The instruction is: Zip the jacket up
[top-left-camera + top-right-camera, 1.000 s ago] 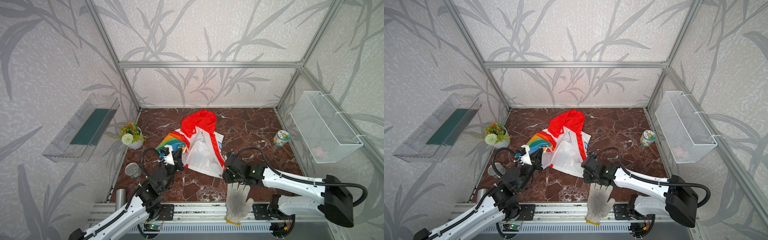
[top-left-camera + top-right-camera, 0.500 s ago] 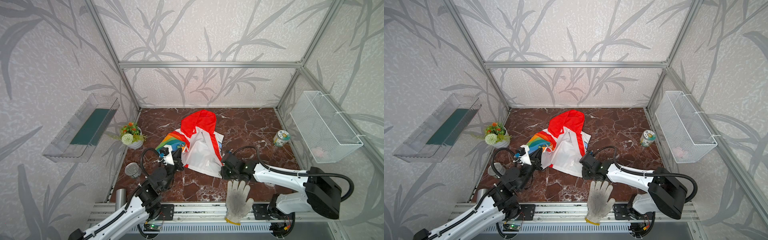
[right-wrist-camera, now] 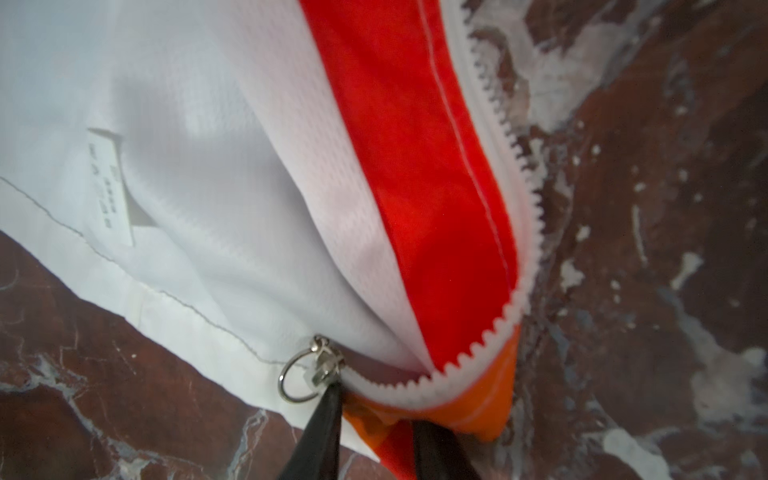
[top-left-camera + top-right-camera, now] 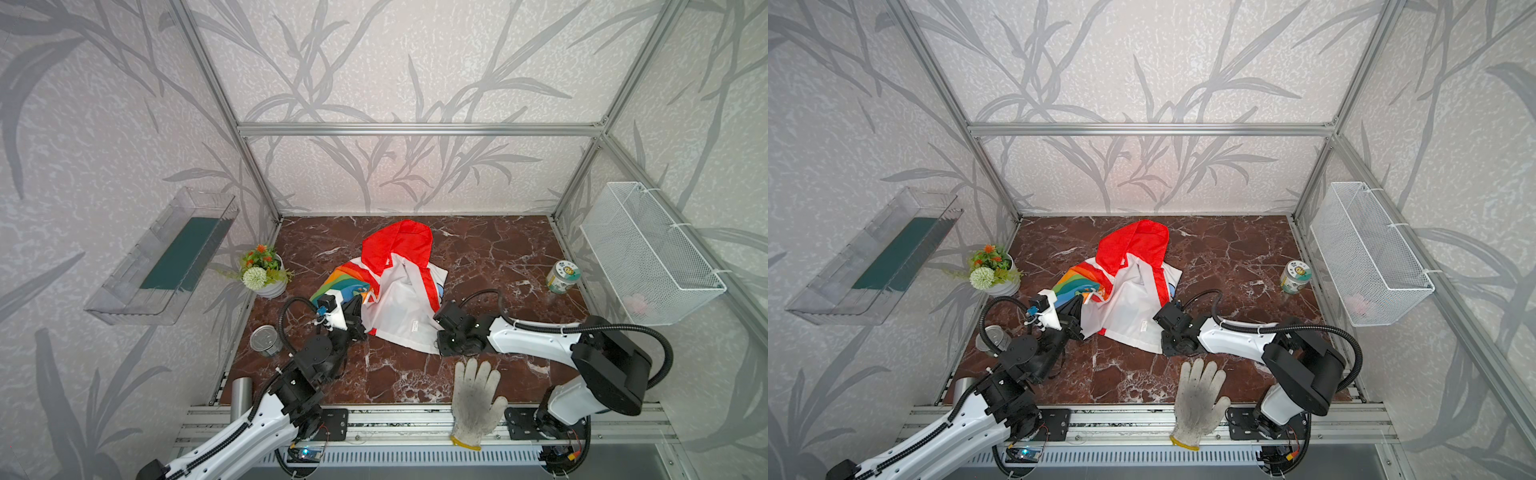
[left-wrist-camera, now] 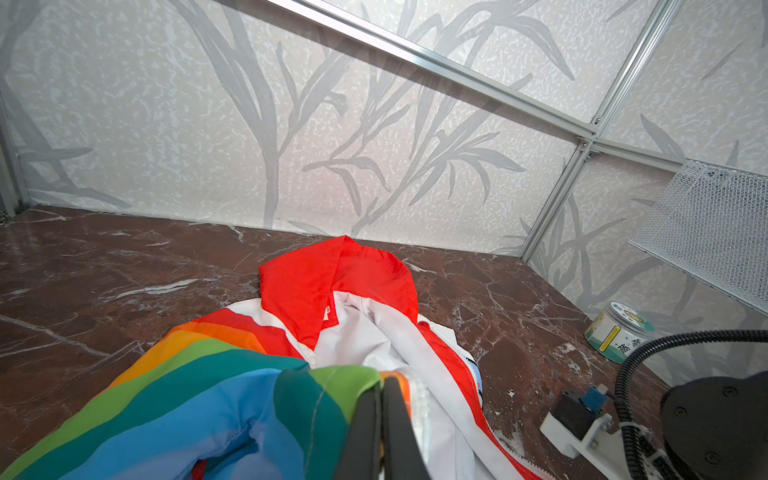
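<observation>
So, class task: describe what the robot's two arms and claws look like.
The left arm and right arm have white link shells and black joints, with ribbed black cables looping by the wrists. The left claw and right claw each have two slim black fingers.

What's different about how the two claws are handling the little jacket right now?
The left gripper is shut, pinching the jacket by its rainbow-striped fabric; the right gripper has its jaws apart, astride the orange hem corner. The left gripper is away from the zipper, while the right gripper sits right beside the ring pull. Both work at the jacket's near side.
</observation>
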Controlling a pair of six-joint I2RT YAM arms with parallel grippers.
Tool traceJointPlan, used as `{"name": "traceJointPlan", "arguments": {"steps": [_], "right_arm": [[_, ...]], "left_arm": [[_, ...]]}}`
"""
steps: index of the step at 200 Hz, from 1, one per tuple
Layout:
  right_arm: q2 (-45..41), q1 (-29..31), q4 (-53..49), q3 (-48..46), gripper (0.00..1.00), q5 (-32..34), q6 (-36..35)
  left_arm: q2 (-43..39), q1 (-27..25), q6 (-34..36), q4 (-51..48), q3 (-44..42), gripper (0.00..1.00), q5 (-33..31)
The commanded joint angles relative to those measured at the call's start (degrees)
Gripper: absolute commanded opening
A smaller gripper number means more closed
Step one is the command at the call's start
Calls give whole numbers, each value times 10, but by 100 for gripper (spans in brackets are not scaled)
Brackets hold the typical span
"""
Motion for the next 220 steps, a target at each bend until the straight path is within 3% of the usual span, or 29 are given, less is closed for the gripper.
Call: {"name": "traceJointPlan", "arguments": {"steps": [1, 20, 44, 62, 92, 132, 172, 201, 220], "right_arm": [[43, -2, -63, 24, 25, 13, -22], [48, -1, -86, 35, 13, 20, -32], [-6, -1, -67, 29, 3, 24, -37], [-64, -4, -46, 21, 2, 22, -51], [-171, -35, 19, -25, 2, -37, -76], [-300, -87, 171, -124, 2, -121, -56], [-364, -101, 327, -178, 1, -182, -79], [-386, -101, 445, -194, 0, -186, -170], [-386, -84, 408, -145, 0, -154, -286]], "left_arm": [[-9, -4, 6, -12, 26, 0, -18], [-13, -4, 13, -19, 29, 0, -20], [-14, -4, 14, -18, 30, 0, -19], [-10, -5, 10, -11, 33, 0, -14], [6, -5, 5, -2, 48, 0, -1], [36, -6, 3, 31, 58, 0, 8], [76, -7, -13, 75, 78, 0, 39], [116, -8, -10, 121, 106, 0, 77], [138, -8, 3, 140, 129, 0, 80]]}}
